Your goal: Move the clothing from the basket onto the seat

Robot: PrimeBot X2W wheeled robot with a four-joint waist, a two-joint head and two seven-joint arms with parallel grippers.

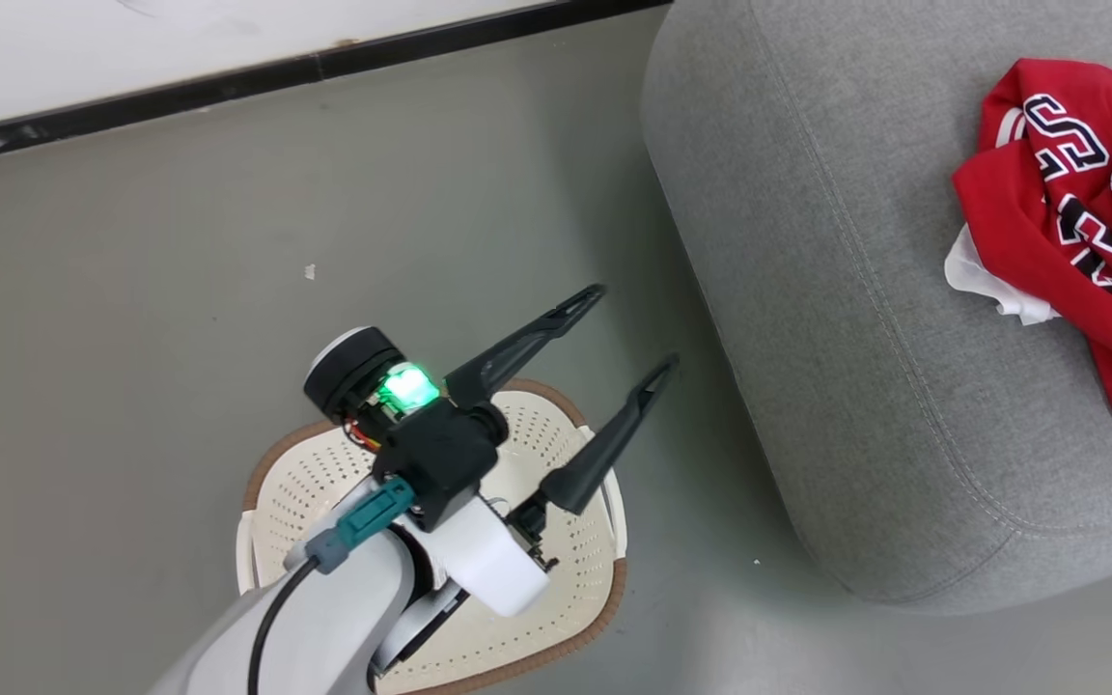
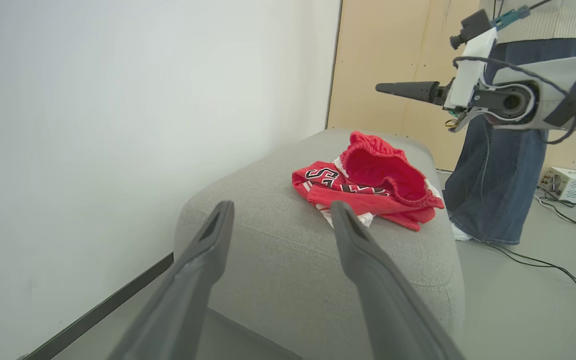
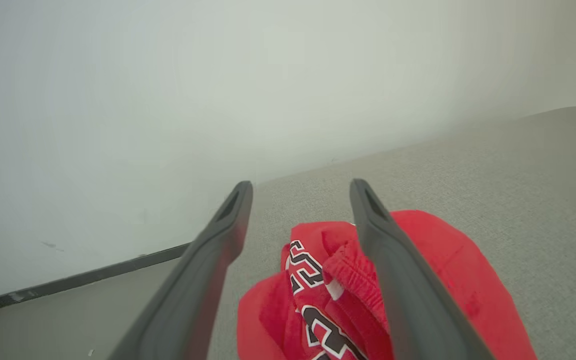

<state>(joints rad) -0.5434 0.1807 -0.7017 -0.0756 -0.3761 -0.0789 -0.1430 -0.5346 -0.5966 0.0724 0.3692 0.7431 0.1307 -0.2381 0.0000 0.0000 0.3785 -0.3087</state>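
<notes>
Left tool (image 1: 636, 323) is hanging over the basket (image 1: 295, 502) with both dark fingers spread wide and nothing between them, tips aimed roughly toward the seat (image 1: 855, 290). The basket sits on the grey floor (image 1: 131, 290) just off the seat's rounded corner, and the pale forearm covers a good chunk of it from the head camera.

Right tool (image 3: 301, 184) is wide open too, not gripping anything. Its own camera looks down past the fingers at the clothing (image 3: 318, 280). From the left wrist camera you can see that arm up in the air, well clear of the cushion, so it isn't touching the fabric.

So the clothing is on the seat: a rumpled red heap with white trim and black-and-white lettering showing, lying on top of the cushion toward the far side from the basket. Looks like more than one piece bunched together, but I can't tell how many.

Also a person (image 2: 488, 190) in wide jeans is standing right by the seat, next to the right arm, with some cables (image 2: 558, 265) trailing on the floor.
</notes>
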